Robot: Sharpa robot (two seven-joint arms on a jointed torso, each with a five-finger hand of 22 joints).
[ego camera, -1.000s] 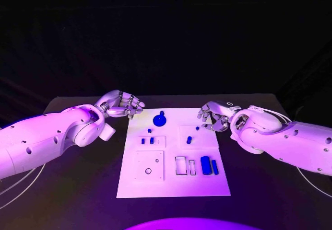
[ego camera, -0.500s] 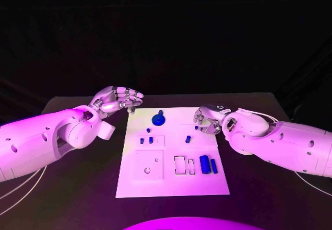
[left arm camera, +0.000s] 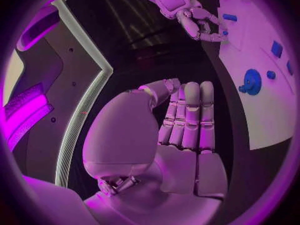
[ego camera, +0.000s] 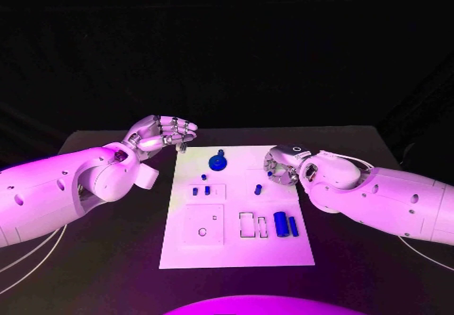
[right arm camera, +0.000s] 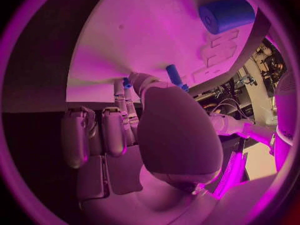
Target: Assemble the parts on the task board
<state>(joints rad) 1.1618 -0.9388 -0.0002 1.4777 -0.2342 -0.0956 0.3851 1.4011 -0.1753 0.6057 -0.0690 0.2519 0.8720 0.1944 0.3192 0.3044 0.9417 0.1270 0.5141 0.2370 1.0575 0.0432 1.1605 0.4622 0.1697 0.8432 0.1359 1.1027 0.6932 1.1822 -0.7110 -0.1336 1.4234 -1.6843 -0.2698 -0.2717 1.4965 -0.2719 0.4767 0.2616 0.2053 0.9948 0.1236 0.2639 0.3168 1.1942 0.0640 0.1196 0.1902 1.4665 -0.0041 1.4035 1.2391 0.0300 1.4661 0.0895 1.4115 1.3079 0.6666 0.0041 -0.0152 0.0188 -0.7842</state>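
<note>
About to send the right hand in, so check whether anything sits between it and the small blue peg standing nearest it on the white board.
Nothing visible stands in the way. The right hand hangs over the board's right edge, and the small blue peg stands right at its fingertips, between fingers and thumb. The left hand is off the board's far left corner.

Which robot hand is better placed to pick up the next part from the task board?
Probably the right robot hand: it hangs over the task board edge, fingers near a small blue peg. The left robot hand sits curled, off the board.
</note>
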